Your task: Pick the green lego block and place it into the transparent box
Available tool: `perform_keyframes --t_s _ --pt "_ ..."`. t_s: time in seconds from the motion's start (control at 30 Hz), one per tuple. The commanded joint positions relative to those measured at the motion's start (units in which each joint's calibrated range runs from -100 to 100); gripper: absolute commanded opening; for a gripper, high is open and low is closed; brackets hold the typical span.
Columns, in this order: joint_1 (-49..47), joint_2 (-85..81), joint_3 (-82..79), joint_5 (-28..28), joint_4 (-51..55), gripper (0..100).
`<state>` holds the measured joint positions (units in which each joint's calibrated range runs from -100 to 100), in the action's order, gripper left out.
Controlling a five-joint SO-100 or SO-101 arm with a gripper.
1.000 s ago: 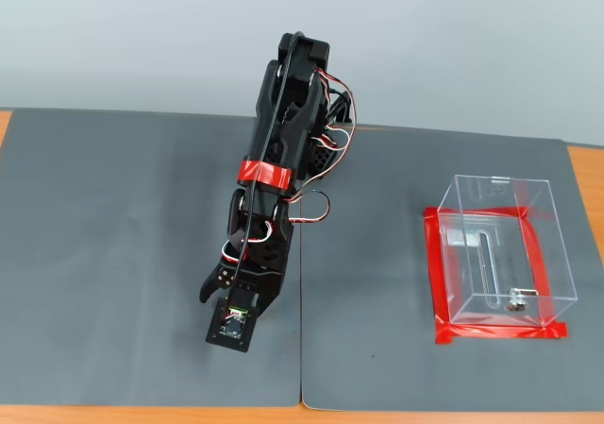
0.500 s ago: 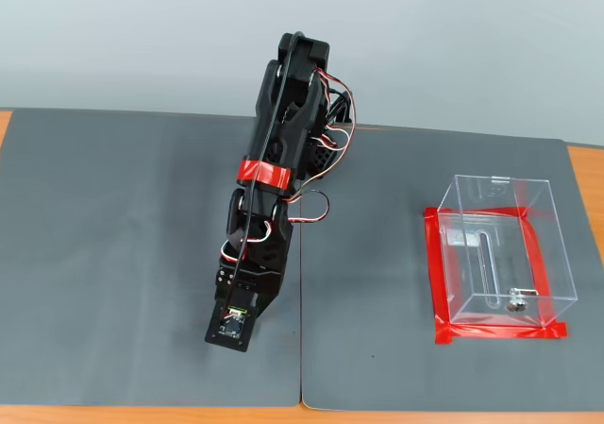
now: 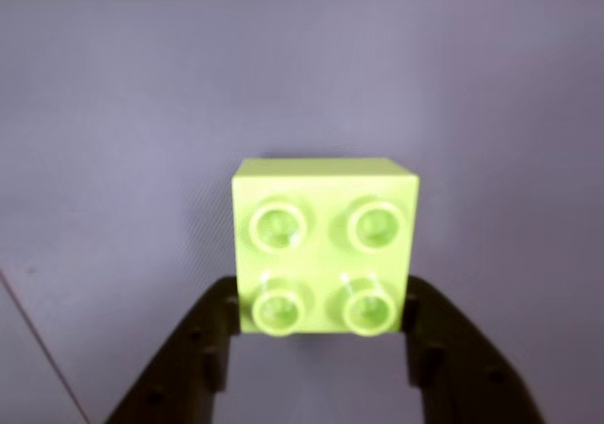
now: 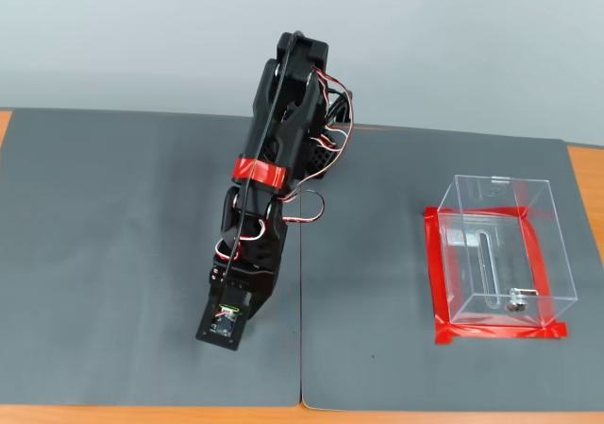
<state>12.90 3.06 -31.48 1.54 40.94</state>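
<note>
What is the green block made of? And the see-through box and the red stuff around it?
The green block looks like smooth, slightly shiny molded plastic: light glints on its round studs. The box seems to be clear hard plastic, since the mat shows through its walls; glass can't be ruled out. The red edging looks like glossy sticky tape, lying flat in strips on the mat.
</note>
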Motion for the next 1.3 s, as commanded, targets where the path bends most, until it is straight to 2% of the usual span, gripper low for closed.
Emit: perform_keyframes --t_s 0.0,0.47,0.87,1.0,1.2,1.27 --pt "0.35 -8.53 -1.95 0.15 0.21 6" --pt "-0.85 -32.18 -3.76 0.15 10.71 6" --pt "-10.77 -38.2 3.93 0.15 16.53 6" --pt "-18.98 -37.27 11.62 0.15 20.26 6" --pt "-29.2 -37.18 13.61 0.15 20.43 6" --pt "-40.54 -37.18 13.61 0.15 20.43 6"
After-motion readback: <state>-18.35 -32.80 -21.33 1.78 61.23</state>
